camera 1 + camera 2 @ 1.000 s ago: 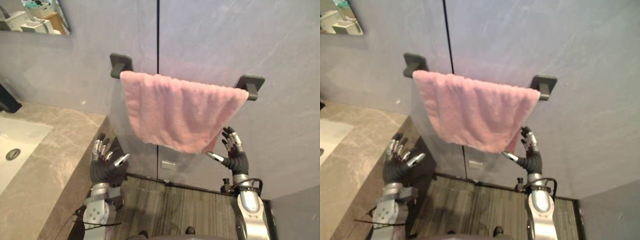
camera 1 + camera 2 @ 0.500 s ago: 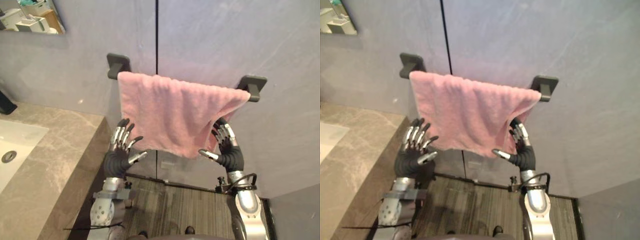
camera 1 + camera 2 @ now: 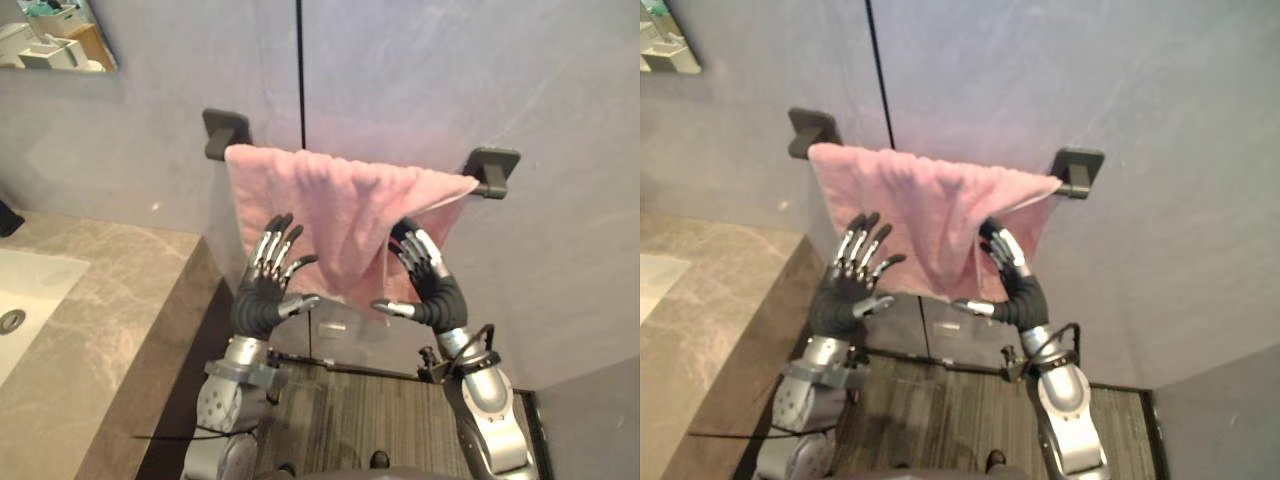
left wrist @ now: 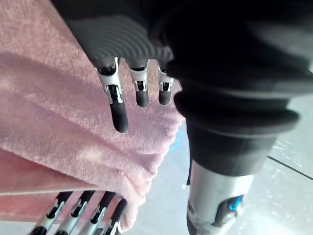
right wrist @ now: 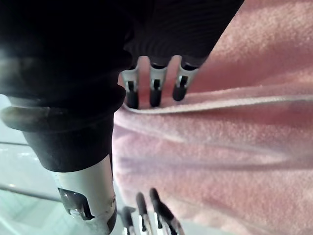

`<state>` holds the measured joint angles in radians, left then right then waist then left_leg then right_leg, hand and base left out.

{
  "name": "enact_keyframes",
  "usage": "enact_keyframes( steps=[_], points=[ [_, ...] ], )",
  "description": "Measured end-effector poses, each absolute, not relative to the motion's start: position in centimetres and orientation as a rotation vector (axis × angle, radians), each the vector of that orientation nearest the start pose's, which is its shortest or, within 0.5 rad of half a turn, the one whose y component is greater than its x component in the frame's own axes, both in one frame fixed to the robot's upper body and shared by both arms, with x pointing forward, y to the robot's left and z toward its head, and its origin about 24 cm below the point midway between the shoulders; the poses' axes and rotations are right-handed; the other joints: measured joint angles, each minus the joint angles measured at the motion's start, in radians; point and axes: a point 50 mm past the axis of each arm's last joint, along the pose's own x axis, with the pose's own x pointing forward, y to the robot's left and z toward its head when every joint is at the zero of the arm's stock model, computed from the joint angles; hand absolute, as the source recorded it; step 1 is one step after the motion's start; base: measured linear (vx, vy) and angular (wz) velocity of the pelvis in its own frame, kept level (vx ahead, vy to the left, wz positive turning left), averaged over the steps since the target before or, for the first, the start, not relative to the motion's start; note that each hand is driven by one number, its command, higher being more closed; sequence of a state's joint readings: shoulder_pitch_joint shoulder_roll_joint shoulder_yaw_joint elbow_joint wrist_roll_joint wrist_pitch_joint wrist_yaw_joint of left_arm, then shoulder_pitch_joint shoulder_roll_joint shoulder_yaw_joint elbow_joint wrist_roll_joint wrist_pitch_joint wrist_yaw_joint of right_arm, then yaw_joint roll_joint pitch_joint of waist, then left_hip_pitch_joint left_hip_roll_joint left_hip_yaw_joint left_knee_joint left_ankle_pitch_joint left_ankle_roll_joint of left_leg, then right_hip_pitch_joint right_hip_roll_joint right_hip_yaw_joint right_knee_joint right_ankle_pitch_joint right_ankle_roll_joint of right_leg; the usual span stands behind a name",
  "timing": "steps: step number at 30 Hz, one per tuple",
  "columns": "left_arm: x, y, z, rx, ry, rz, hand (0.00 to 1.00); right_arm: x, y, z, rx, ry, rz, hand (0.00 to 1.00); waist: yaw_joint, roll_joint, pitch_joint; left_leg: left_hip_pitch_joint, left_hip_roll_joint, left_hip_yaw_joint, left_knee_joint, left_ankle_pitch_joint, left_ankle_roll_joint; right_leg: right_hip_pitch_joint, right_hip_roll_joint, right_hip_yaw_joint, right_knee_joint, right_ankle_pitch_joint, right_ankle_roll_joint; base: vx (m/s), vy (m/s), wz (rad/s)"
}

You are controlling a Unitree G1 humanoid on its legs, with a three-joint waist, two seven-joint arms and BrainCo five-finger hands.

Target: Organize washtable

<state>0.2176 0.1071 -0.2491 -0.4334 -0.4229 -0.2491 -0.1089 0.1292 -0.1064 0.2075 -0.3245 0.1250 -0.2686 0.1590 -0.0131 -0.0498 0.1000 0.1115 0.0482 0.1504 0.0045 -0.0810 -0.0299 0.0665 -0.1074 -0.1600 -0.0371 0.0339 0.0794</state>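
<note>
Since a second ago you have raised both hands from below the towel and brought them in toward each other. The towel's right side, which hung flat then, is now gathered toward the middle. The pink towel (image 3: 330,205) hangs over a rail between two dark brackets, the left bracket (image 3: 222,133) and the right bracket (image 3: 493,170), on the grey wall (image 3: 450,70). Your left hand (image 3: 262,298) stands in front of the towel's lower left part, palm toward the wall, fingers straight and spread, thumb out to the side, gripping nothing. Its wrist view shows its fingers (image 4: 119,117) laid along the cloth. Your right hand (image 3: 436,298) stands at the towel's bunched right edge, palm also toward the wall, fingers straight and thumb out, with no cloth pinched. Whether its fingertips (image 5: 154,98) press the fold or sit just off it cannot be told. The towel's lower hem hangs between the two thumbs. The stone counter (image 3: 110,320) with its white sink (image 3: 30,290) lies to the robot's left, well apart from the towel. A mirror (image 3: 55,35) is at the upper left.
</note>
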Motion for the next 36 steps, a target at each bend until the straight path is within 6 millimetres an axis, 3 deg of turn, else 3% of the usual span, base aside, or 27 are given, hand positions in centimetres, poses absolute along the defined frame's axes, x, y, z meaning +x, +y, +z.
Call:
enact_keyframes(
  steps=[5, 24, 30, 36],
  points=[
    [20.3, 11.1, 12.0, -0.400, -0.453, -0.360, 0.00, 22.4, -11.2, 10.2, 0.044, -0.415, 0.359, 0.00, 0.000, 0.000, 0.001, -0.002, -0.004, 0.000, 0.000, 0.000, 0.000, -0.001, 0.000, -0.001, 0.000, 0.000, 0.000, 0.00, 0.000, 0.00],
    [24.4, 10.2, 11.3, -0.358, -0.405, -0.367, 0.00, 26.9, -10.5, 10.0, -0.023, -0.378, 0.361, 0.00, -0.002, 0.000, 0.003, -0.030, -0.007, -0.010, -0.002, 0.001, 0.001, -0.024, -0.001, -0.009, -0.002, 0.000, 0.000, -0.01, -0.004, 0.00],
    [25.7, 10.4, 11.2, -0.335, -0.389, -0.335, 0.00, 28.0, -10.6, 10.3, -0.030, -0.378, 0.333, 0.00, -0.004, 0.000, 0.004, -0.047, -0.007, -0.011, -0.002, 0.005, 0.001, -0.037, -0.001, -0.010, -0.008, 0.003, -0.003, -0.02, -0.008, 0.00],
    [26.7, 12.0, 10.6, -0.298, -0.363, -0.248, 0.00, 28.7, -12.1, 10.4, -0.034, -0.367, 0.253, 0.00, -0.003, -0.001, 0.004, -0.051, -0.007, -0.011, 0.001, 0.009, 0.001, -0.033, 0.000, -0.008, -0.021, 0.011, -0.006, -0.01, -0.004, 0.00]
  ],
)
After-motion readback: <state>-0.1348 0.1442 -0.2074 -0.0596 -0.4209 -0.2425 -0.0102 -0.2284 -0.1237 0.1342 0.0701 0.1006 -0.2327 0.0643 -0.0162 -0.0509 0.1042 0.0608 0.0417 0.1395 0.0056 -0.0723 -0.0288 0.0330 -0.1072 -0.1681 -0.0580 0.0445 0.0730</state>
